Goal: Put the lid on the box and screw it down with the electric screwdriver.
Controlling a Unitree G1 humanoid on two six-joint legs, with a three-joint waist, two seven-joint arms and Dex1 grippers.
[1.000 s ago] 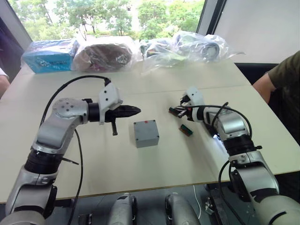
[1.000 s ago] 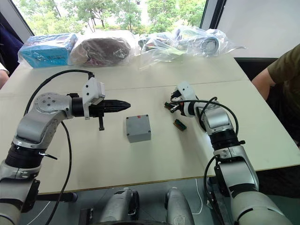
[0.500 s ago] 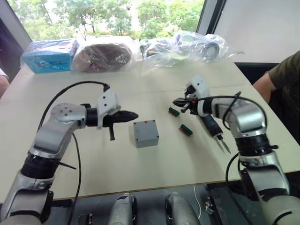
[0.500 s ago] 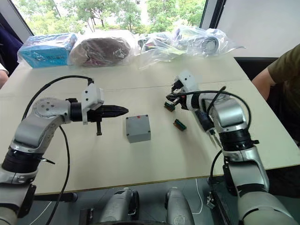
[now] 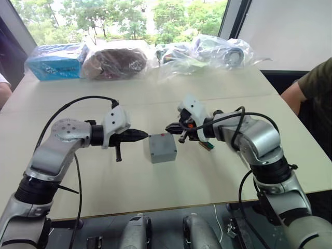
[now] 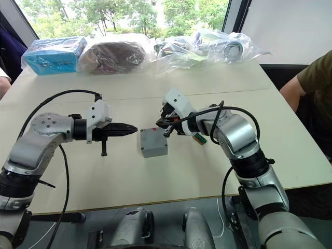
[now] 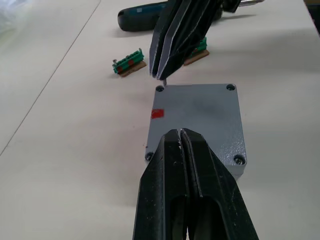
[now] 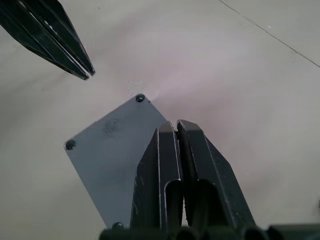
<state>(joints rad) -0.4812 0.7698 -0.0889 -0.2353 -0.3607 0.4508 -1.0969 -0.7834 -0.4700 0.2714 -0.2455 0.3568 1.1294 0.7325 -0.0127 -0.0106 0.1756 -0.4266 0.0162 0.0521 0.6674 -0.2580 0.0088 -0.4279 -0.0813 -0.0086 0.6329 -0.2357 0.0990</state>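
Grey lid (image 7: 197,111) seated on box (image 5: 162,150) (red mark), screwdriver (image 7: 145,16) lying beyond

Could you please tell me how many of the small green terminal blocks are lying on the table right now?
2: one green block beyond the lid's far corner, beside the right gripper; a second green block behind that gripper, partly hidden. More could be hidden.

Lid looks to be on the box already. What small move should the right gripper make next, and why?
Probably ease the right gripper straight down a touch. Its shut jaws hang just above a corner hole of the lid, with something thin at their tip, maybe a screw. The electric screwdriver lies unheld on the table beyond.
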